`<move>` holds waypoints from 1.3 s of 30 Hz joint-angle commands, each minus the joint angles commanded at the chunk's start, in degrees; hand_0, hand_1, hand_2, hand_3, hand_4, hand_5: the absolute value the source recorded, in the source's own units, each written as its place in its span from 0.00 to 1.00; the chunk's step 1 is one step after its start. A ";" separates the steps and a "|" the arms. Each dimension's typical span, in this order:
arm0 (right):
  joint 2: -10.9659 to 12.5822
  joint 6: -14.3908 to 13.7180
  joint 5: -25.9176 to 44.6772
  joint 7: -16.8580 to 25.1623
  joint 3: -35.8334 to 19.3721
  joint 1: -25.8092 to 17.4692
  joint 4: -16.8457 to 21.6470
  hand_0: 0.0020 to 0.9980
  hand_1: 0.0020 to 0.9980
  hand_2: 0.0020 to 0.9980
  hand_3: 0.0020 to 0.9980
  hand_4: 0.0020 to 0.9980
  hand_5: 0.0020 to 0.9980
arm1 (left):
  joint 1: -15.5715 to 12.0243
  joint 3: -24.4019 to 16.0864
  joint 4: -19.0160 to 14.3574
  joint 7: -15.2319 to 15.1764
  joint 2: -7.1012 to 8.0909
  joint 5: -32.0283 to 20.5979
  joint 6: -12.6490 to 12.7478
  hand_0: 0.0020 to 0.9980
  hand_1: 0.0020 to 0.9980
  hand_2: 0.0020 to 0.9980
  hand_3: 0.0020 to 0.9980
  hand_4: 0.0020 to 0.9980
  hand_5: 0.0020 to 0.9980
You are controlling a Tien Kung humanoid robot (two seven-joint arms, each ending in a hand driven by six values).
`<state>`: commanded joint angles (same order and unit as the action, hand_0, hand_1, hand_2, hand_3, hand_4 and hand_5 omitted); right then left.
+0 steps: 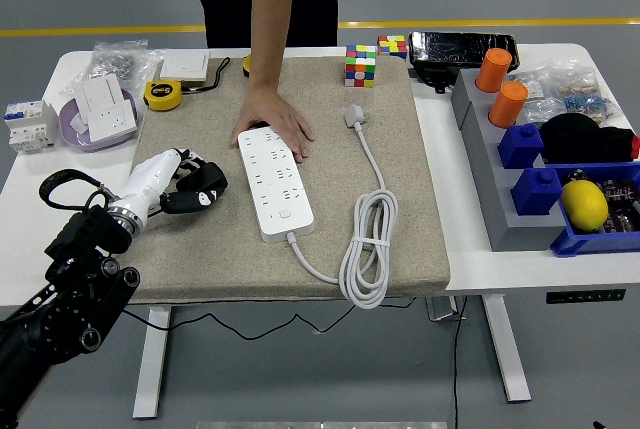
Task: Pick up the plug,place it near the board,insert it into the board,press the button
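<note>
Lying on the beige mat (420,209) that covers the middle of the white counter (470,269), the white power strip (274,183) runs lengthwise away from the near edge, its button end toward the robot. A person's hand (272,120) rests flat on the strip's far end, palm down, the arm reaching in from the far side. The strip's white cable (368,249) leaves the near end, loops in a loose coil on the mat to the right, and runs up to the white plug (355,115), which lies on the mat apart from the strip, near the far right part of the mat.

The robot's left hand (190,184) sits low over the mat just left of the strip, not touching it; its dark fingers (205,194) are loosely curled around a black plug-in charger. The right arm does not show.

Behind the mat stand two colour cubes (361,64). A yellow tape measure (162,95) lies at the far left beside white wall switches (105,107). On the right, two orange cups (500,87) stand on a grey box, and a lemon (585,204) sits in a blue bin (565,241).
</note>
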<state>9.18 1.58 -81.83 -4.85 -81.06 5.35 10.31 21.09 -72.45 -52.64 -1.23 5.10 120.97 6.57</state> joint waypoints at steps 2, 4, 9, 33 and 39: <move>0.03 -0.03 0.14 0.05 0.17 0.06 0.00 0.82 0.76 0.76 0.79 1.00 0.92 | -0.02 0.03 -0.02 0.14 0.03 0.40 -0.11 0.70 0.83 0.70 0.49 0.61 0.17; 0.04 -0.03 0.14 0.02 0.16 0.09 0.00 0.82 0.76 0.76 0.79 1.00 0.92 | -0.09 0.03 -0.08 0.34 0.05 0.77 -0.30 0.75 0.89 0.80 0.55 0.65 0.15; -0.02 -0.02 0.08 -0.04 0.05 -0.01 0.00 0.83 0.76 0.76 0.79 1.00 0.92 | -0.22 -0.45 -1.05 0.66 0.13 1.60 -0.51 0.85 0.98 0.90 0.78 0.80 0.21; -0.46 -0.12 0.12 0.01 -0.44 0.02 0.00 0.82 0.76 0.76 0.79 1.00 0.92 | -6.70 -9.33 -15.58 -3.80 -2.16 -22.48 -2.53 0.99 1.00 1.00 0.96 1.00 1.00; -0.72 -0.13 0.04 0.11 -0.58 -0.02 0.00 0.83 0.76 0.76 0.79 1.00 0.92 | -10.84 -8.65 -22.94 -4.87 -3.72 -37.00 -4.68 0.97 1.00 0.98 0.95 1.00 1.00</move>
<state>8.46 1.45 -81.80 -4.74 -81.64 5.33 10.31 10.25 -81.10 -75.58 -6.10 1.38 83.96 1.88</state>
